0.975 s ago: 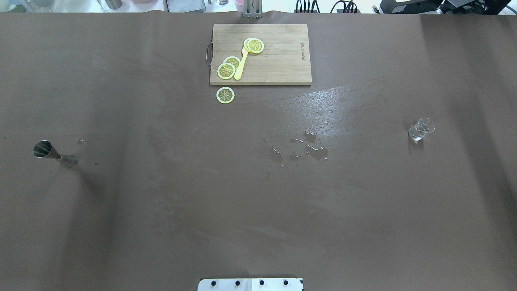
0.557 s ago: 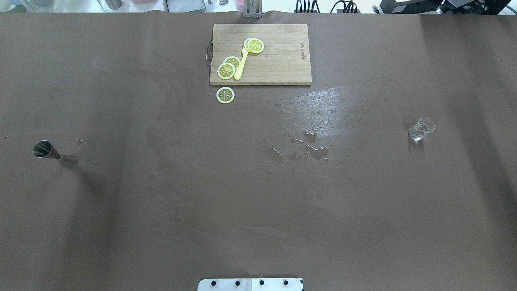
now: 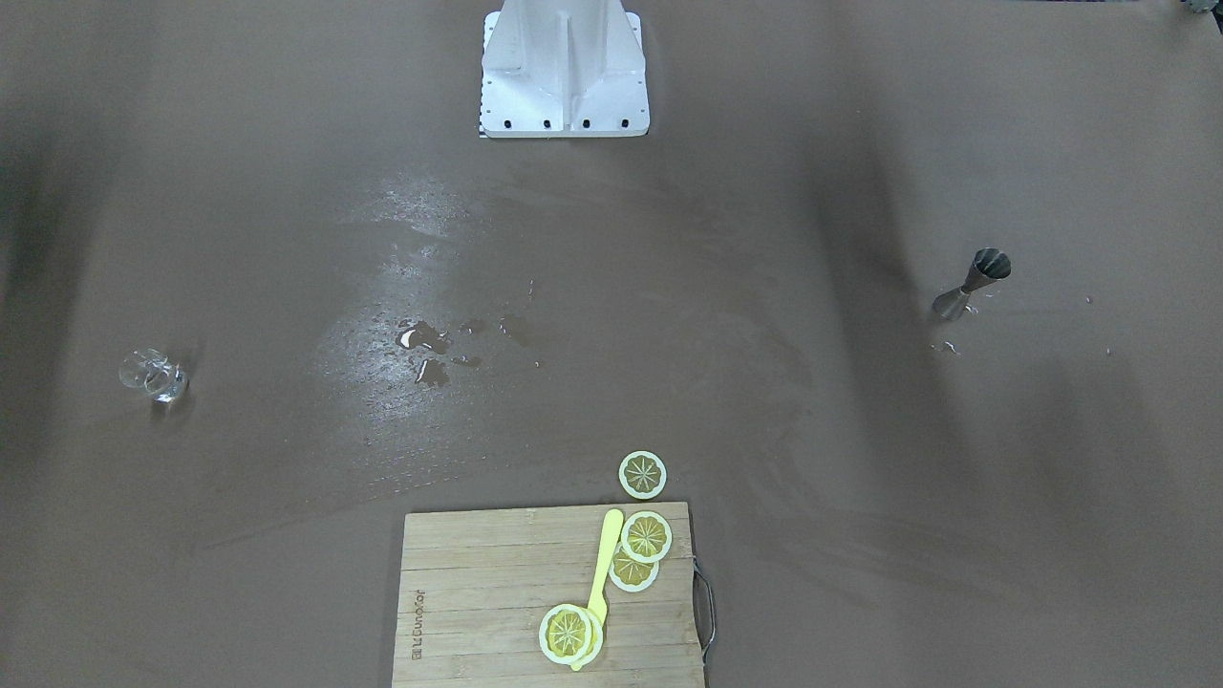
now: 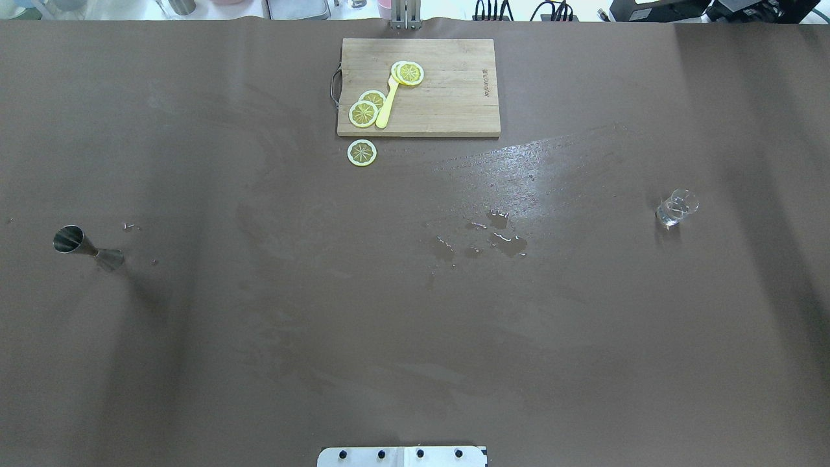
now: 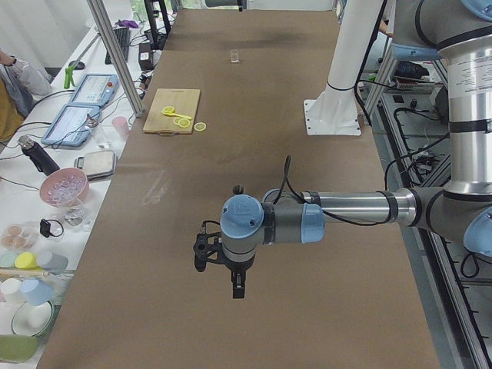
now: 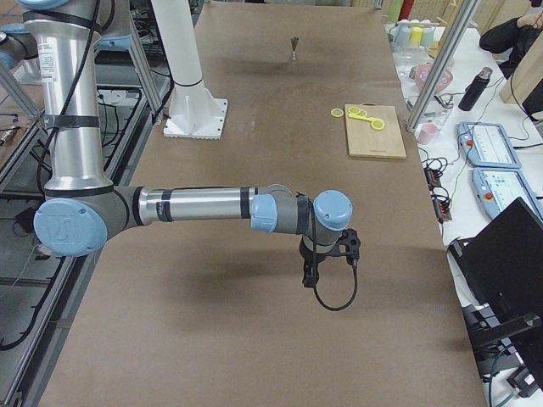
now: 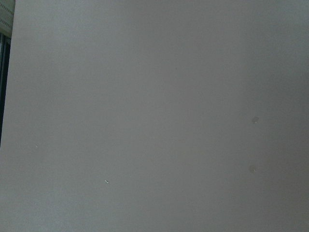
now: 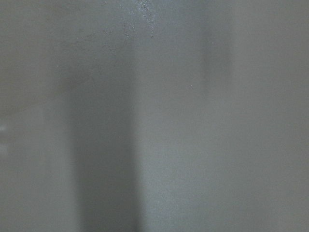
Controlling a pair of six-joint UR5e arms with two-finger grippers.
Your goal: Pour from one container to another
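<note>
Metal cup (image 4: 70,240) far left, glass (image 4: 676,207) far right.
Board (image 4: 454,97) up top has tiny print I cannot read. Left gripper (image 5: 237,286) and right gripper (image 6: 309,275): jaws, cannot tell.

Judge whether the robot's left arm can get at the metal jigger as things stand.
Probably yes. The jigger stands alone at the left of the table, only droplets nearby, and the left gripper hangs free above bare surface.
</note>
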